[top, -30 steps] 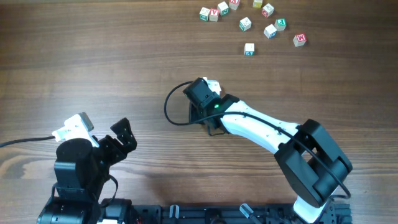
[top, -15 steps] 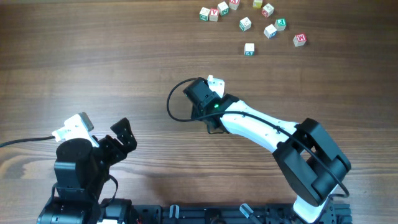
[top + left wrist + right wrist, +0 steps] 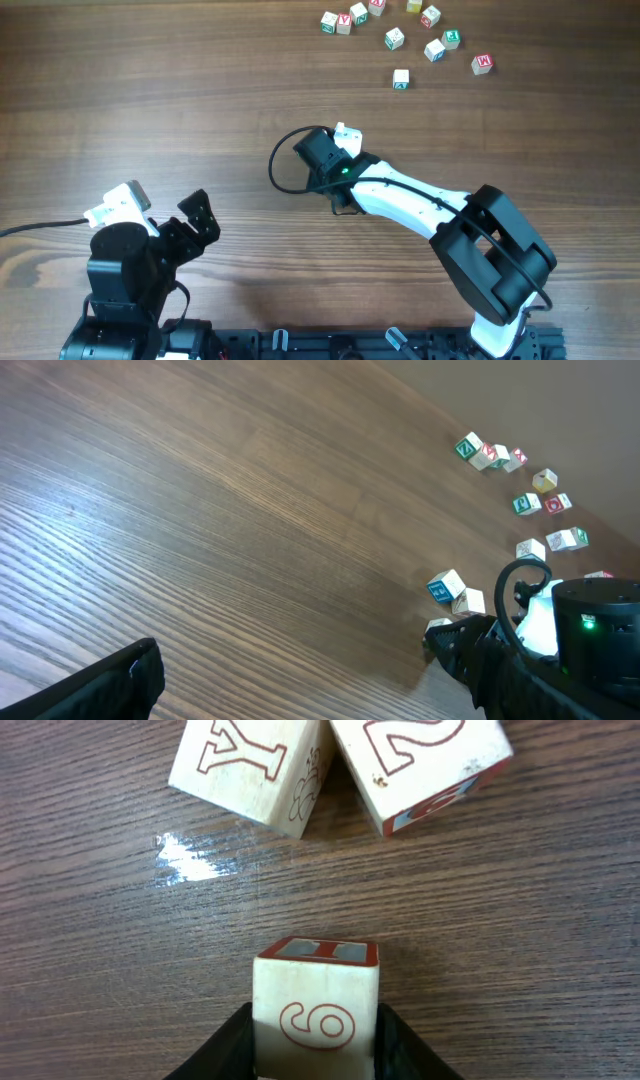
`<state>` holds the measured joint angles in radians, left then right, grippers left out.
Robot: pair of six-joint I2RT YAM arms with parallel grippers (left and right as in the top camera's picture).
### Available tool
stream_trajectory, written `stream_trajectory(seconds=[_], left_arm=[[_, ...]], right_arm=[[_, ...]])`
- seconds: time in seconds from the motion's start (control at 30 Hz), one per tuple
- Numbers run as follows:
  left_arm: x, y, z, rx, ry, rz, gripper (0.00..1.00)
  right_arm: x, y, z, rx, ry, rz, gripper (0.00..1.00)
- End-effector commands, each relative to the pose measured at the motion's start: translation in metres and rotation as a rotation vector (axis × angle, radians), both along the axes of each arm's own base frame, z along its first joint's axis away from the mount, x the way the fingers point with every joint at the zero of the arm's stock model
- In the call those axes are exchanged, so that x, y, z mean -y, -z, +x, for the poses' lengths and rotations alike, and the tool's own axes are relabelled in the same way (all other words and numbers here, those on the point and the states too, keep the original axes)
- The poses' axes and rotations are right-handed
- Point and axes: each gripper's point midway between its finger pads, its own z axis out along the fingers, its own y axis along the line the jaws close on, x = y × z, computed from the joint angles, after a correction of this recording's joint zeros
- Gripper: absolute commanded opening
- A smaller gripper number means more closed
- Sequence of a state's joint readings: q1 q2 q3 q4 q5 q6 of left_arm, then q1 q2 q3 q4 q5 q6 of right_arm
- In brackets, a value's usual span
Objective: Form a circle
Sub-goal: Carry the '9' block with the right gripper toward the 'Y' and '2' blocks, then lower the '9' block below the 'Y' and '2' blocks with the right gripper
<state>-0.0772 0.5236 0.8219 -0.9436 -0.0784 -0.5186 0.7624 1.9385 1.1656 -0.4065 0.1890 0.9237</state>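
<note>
Two white letter cubes, one with a Y (image 3: 250,765) and one with a red 2 (image 3: 420,760), touch at a corner at the top of the right wrist view. A third cube (image 3: 316,995) with a red 6 stands on the wood a short gap below them. My right gripper (image 3: 316,1025) is shut on it, a black finger pressed against each side. The circle is no more than these three cubes (image 3: 452,600) close together, also seen in the left wrist view. From overhead the right gripper (image 3: 322,152) covers them. My left gripper (image 3: 198,222) is open near the front left, holding nothing.
Several loose letter cubes (image 3: 395,38) lie scattered at the table's far right, with one cube (image 3: 401,78) nearer. The right arm (image 3: 420,205) stretches diagonally across the middle. A black cable (image 3: 280,170) loops beside its wrist.
The right gripper's jaws have come together onto the cube with the 6, and its wrist has shifted slightly. The left arm has not moved.
</note>
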Motion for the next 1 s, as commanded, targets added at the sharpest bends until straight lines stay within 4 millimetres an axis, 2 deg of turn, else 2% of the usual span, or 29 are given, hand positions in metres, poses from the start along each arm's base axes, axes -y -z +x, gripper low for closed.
stream_trajectory(seconds=[0.0, 0.73, 0.97], left_arm=[[-0.002, 0.003, -0.001, -0.005, -0.016, -0.004, 1.0], [-0.002, 0.003, -0.001, -0.005, -0.016, -0.004, 1.0], [-0.002, 0.003, -0.001, -0.005, -0.016, -0.004, 1.0]], right_arm=[[0.005, 0.008, 0.0, 0.0, 0.027, -0.027, 0.31], [0.009, -0.002, 0.013, 0.065, 0.028, -0.07, 0.3], [0.002, -0.007, 0.021, 0.112, -0.044, -0.073, 0.3]])
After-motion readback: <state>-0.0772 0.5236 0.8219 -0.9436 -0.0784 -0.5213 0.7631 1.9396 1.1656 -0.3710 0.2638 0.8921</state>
